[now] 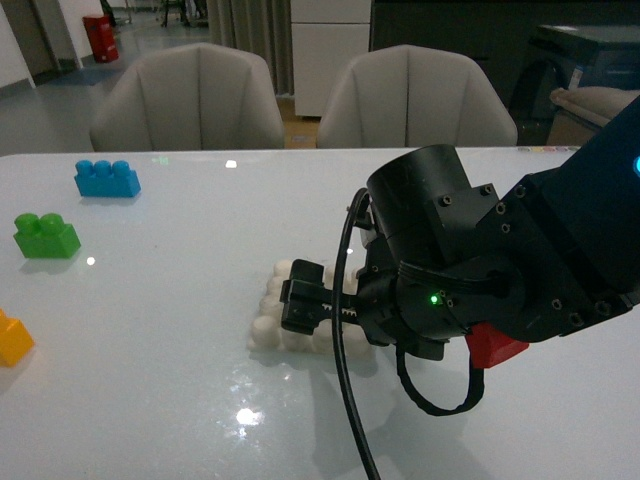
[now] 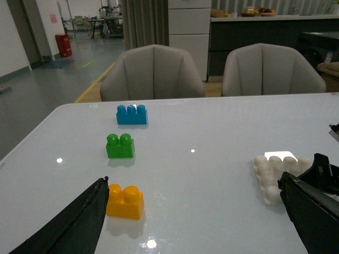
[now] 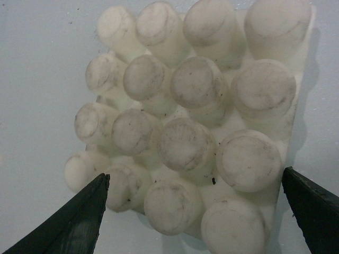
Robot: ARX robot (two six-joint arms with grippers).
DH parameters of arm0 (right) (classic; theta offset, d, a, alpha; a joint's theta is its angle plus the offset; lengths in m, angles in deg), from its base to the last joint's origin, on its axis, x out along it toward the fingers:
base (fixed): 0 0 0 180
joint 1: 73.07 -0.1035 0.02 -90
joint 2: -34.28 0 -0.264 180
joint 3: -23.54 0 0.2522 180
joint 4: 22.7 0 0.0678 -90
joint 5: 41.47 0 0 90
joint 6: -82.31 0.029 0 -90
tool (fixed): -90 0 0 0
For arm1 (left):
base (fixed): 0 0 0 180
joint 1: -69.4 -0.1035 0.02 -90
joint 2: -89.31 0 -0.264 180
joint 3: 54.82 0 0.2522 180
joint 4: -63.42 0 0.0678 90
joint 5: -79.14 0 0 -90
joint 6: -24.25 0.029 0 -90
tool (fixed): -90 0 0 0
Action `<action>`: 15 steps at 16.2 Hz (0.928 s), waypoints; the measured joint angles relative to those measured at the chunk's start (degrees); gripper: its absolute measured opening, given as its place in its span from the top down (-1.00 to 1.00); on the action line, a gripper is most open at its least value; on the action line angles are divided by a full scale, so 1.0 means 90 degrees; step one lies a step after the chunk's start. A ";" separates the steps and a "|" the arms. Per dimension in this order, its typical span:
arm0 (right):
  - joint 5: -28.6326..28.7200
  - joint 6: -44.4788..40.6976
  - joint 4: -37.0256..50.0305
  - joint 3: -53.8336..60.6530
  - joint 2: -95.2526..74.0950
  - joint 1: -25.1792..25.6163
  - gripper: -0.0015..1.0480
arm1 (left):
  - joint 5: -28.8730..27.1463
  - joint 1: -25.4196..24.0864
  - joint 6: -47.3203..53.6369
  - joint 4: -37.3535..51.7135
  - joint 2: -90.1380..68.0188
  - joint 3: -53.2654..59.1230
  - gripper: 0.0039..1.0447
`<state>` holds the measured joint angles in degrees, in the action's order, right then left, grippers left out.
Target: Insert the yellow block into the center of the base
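The yellow block lies at the table's left edge in the front view. In the left wrist view the yellow block sits beside one finger of my open, empty left gripper. The white studded base lies mid-table, mostly hidden by my right arm. My right gripper hangs open just over the base. The right wrist view shows the base close up, its near edge between the open fingers of the right gripper. The base also shows in the left wrist view.
A green two-stud brick and a blue three-stud brick lie at the far left of the white table. A red part shows under my right arm. Two beige chairs stand behind the table.
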<state>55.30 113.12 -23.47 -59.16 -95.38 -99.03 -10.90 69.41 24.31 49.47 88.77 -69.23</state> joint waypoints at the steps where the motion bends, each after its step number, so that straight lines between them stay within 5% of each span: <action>1: 0.0032 0.0022 -0.0036 -0.0032 -0.0007 -0.0044 -0.88 | -0.0002 0.0000 -0.0002 0.0000 0.0000 0.0000 -0.88; 10: 0.0177 0.0194 0.0080 0.0231 0.0182 -0.0138 -0.88 | 0.0000 0.0000 0.0000 -0.0002 0.0000 0.0000 -0.88; 15: 0.0187 0.0442 0.0733 0.1756 0.1401 0.1100 -0.88 | 0.0000 0.0000 -0.0002 0.0000 0.0000 0.0000 -0.88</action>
<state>56.98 117.10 -16.87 -43.36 -82.77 -89.13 -10.90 69.41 24.28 49.47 88.77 -69.23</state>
